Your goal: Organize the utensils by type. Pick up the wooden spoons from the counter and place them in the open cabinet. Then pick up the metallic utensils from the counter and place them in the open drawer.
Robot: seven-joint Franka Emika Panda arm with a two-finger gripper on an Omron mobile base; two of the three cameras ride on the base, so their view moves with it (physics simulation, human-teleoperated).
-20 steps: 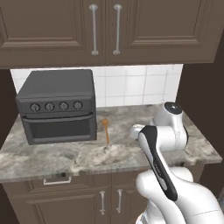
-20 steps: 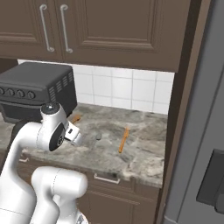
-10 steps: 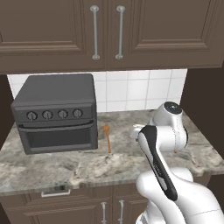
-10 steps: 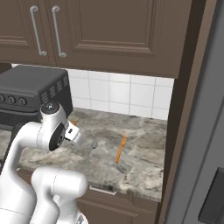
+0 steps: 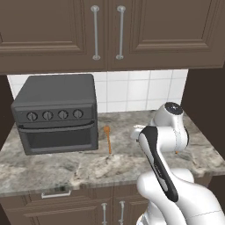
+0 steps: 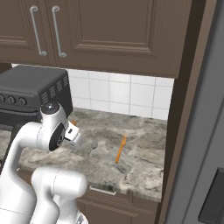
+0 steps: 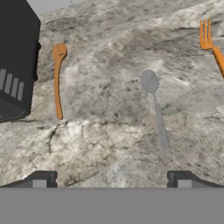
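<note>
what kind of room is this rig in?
A simulated home kitchen, by the look of it: a veined stone counter under dark brown wall cabinets, a dark countertop oven against a white tiled backsplash, and a wooden spoon, a grey spoon and an orange fork on the counter.

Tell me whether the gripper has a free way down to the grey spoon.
Probably yes: the gripper hangs open above the grey spoon, which lies alone on the counter, apart from the wooden spoon.
</note>
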